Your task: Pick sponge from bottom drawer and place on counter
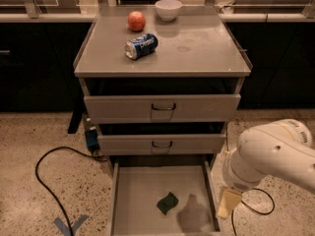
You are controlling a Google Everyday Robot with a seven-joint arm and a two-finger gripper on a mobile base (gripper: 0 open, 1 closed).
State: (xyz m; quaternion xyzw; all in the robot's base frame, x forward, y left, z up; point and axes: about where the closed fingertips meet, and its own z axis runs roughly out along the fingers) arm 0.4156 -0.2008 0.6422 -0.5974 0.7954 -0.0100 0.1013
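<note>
The dark green sponge (168, 202) lies on the floor of the pulled-out bottom drawer (134, 193), near its middle. The grey counter (197, 48) tops the cabinet above it. My white arm comes in from the right, and its gripper (224, 203) hangs low beside the drawer's right wall, to the right of the sponge and apart from it. Only a pale finger-like tip shows. It casts a shadow on the drawer floor next to the sponge.
On the counter lie a tipped blue soda can (141, 45), a red apple (136, 21) and a white bowl (168, 9). Two grey drawers with dark handles (163, 107) sit above the open one. A black cable (49, 181) curls on the speckled floor at left.
</note>
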